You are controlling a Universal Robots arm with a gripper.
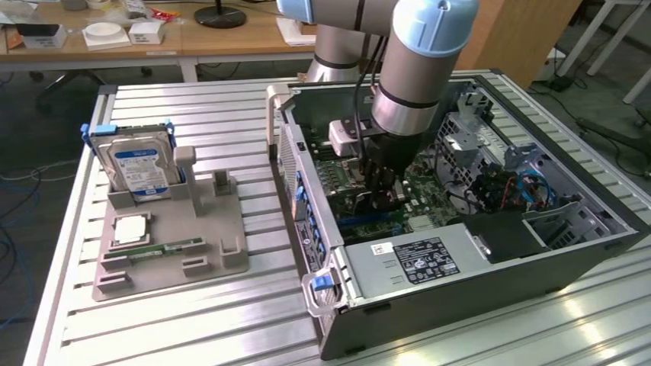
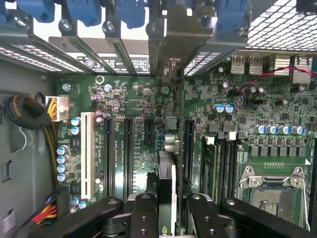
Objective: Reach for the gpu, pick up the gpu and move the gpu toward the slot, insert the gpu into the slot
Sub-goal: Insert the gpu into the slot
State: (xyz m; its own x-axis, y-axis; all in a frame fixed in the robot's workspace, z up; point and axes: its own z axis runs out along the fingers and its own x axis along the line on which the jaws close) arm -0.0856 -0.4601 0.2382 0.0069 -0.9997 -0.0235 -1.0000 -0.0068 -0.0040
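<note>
Inside the open computer case (image 1: 478, 252), the gripper (image 1: 379, 200) hangs low over the green motherboard (image 2: 143, 99), its fingers (image 2: 143, 218) closed narrowly on the gpu (image 2: 166, 183), which stands on edge between them. In the wrist view the card's silvery bracket end (image 2: 171, 59) reaches up to the case's rear wall, among the blue slot-cover clips (image 2: 84, 10). The card sits over the motherboard's row of long expansion connectors; the slot (image 2: 188, 144) shows as a dark strip just beside the card's edge, and I cannot tell whether the card is seated in it.

Close around the card on the motherboard are a white connector strip (image 2: 87, 153), two more dark strips (image 2: 107, 153), clusters of blue-topped capacitors (image 2: 64, 158), memory sockets (image 2: 223, 163) and the square silver CPU socket (image 2: 270, 193). A bundle of yellow, red and black power cables (image 2: 47, 139) runs along the case wall beside the white strip.

In the exterior view, the case's drive cage (image 1: 473, 130) and red and blue cables (image 1: 508, 187) lie on the far side of the arm (image 1: 417, 69), and a labelled power supply (image 1: 417, 259) lies at the case's near end.

To the exterior view's left of the case, a grey fixture tray (image 1: 173, 252) holds a blue-labelled hard drive (image 1: 137, 171) upright, a CPU chip (image 1: 133, 229) and a green memory stick (image 1: 163, 248). All rests on a ribbed aluminium table (image 1: 203, 114). Beyond it stand wooden desks (image 1: 152, 42) with small boxes.
</note>
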